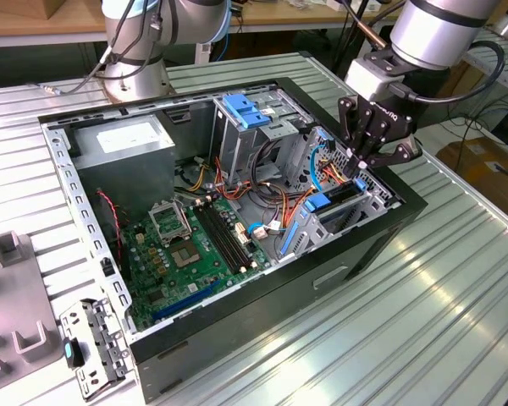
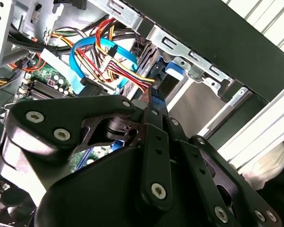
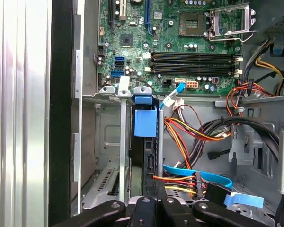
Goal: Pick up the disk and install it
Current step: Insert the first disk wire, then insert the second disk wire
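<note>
1. The black multi-link gripper (image 1: 366,161) hangs over the open black computer case (image 1: 389,222), at its drive-bay corner.
2. The blue-framed dark disk (image 3: 145,127) stands edgewise in the case's grey metal bay slot (image 3: 111,156).
3. Whether the gripper grips it, I cannot tell.

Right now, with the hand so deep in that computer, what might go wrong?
The hand sits at the drive bay, on the blue-framed disk standing in its slot. Bundled cables crowd right beside it and could snag. The metal bay walls hug the disk closely, so a slight tilt might jam it.
</note>
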Motion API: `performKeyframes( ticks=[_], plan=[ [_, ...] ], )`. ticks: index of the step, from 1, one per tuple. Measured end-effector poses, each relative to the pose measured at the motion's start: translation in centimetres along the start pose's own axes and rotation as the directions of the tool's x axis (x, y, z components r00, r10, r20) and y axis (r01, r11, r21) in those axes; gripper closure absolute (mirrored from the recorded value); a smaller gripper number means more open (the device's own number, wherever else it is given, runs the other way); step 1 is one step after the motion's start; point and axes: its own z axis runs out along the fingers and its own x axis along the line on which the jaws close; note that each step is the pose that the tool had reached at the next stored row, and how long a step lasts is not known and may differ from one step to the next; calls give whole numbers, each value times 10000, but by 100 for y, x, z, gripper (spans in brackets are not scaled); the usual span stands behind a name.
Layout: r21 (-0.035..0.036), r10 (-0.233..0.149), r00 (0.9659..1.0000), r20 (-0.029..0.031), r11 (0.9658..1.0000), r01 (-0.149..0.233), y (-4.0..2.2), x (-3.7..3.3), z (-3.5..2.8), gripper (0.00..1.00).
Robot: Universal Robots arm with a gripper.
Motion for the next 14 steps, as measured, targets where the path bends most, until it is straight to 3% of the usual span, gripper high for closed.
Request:
performKeyframes(
  ticks=[13, 14],
  plan=[
    [-3, -2, 9999, -147, 10000, 1, 0, 0, 0, 89],
    [-4, -2, 9998, -200, 10000, 2, 1, 0, -1, 89]
  ],
)
